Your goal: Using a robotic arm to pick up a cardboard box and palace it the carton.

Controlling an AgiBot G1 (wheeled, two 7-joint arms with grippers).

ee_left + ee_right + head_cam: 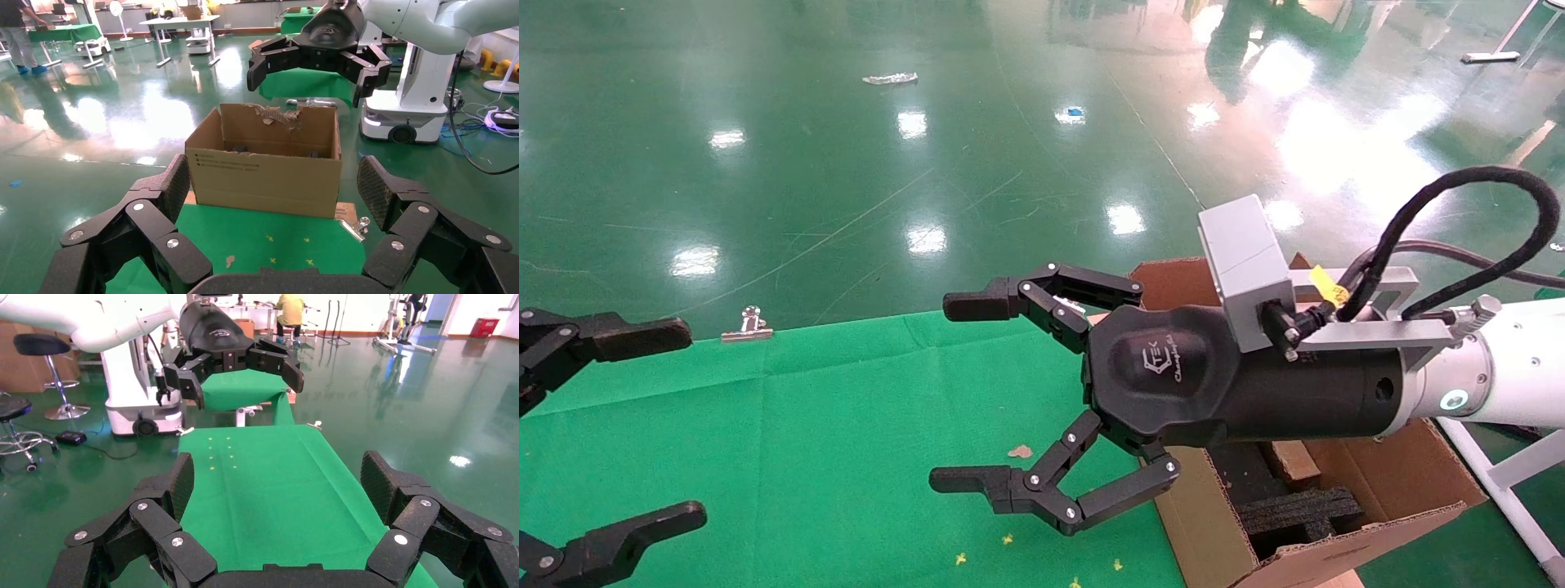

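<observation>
Desk [829, 425] covered in green cloth; on it small yellow specks [1008, 539], a brown cardboard scrap [1019, 451], a metal binder clip [749, 324] at the far edge.

glossy white robotic arm [1512, 363], black end effector [977, 392], grey camera block [1246, 269], black cable [1459, 196]

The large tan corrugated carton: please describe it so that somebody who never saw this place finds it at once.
Start at the green cloth-covered table; the large tan corrugated carton stands open at the table's end on the robot's right side, below the right gripper, whose fingers are spread open. Its torn, ragged back flap and the black foam inserts inside mark it out.
</observation>
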